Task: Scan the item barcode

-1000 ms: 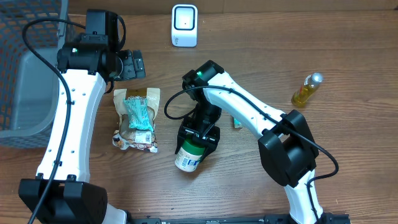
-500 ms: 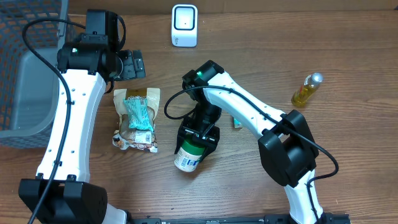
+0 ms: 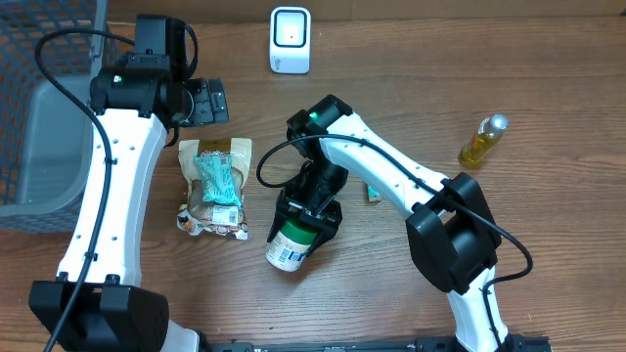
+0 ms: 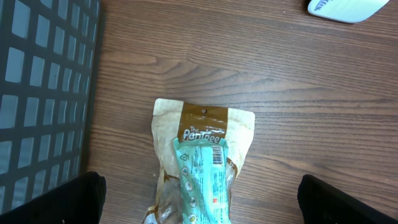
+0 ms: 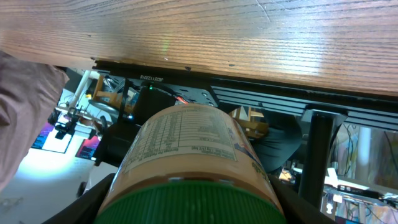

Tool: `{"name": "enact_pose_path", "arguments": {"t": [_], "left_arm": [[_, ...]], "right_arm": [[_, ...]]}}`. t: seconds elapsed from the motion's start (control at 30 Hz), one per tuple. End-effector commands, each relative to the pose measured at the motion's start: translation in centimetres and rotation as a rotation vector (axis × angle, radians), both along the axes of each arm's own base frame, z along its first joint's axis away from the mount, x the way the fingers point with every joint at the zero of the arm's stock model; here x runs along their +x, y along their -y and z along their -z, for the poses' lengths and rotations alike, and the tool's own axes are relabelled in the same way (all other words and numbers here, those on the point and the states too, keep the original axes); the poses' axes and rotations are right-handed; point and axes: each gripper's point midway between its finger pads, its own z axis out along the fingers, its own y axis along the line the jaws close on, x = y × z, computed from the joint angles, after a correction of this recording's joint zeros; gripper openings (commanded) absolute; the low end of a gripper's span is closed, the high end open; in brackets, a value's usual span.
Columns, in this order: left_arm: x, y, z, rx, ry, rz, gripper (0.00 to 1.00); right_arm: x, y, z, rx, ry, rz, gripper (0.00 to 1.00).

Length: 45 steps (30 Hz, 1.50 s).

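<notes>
Green-lidded, white-labelled jar (image 3: 290, 247) shifted slightly left in your right fingers (image 3: 331, 220), which gripped it; left fingers (image 4: 348, 199) stood wide. Carrying toward the white box-shaped scanner (image 3: 290, 40) seemed just beginning.

we list: jar (image 5: 186, 146), green lid (image 5: 193, 202) cut by lower edge, label print too small to read; snack pouch (image 4: 239, 143), lower part cut off; scanner (image 4: 345, 7), only a corner.

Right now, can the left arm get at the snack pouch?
Probably yes. The left gripper is open just beyond the top edge of the pouch, nothing between. A teal packet lies on it; the right gripper holds the jar beside it.
</notes>
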Motion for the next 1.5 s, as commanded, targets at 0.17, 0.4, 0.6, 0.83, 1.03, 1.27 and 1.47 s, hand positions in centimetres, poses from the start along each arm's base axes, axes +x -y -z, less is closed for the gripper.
{"name": "enact_pose_path", "arguments": {"t": [0.17,0.4,0.6,0.83,1.03,1.27,1.47], "left_arm": [[0.3,0.2,-0.9,0.015,0.025,0.02,1.0],[0.3,0.2,-0.9,0.015,0.025,0.02,1.0],[0.3,0.2,-0.9,0.015,0.025,0.02,1.0],[0.3,0.2,-0.9,0.015,0.025,0.02,1.0],[0.3,0.2,-0.9,0.015,0.025,0.02,1.0],[0.3,0.2,-0.9,0.015,0.025,0.02,1.0],[0.3,0.2,-0.9,0.015,0.025,0.02,0.99]], "right_arm": [[1.2,0.4,0.4,-0.011,0.111,-0.041,0.29],[3.4,1.0,2.4,-0.056,0.259,-0.081,0.28],[6.4,0.3,3.8,-0.046,0.429,-0.092,0.28],[11.0,2.1,5.6,-0.17,0.65,-0.11,0.25],[13.2,4.4,5.7,-0.21,0.659,-0.05,0.17],[15.0,6.3,5.7,-0.227,0.656,0.011,0.14],[16.1,5.9,4.6,-0.07,0.693,-0.045,0.13]]}}
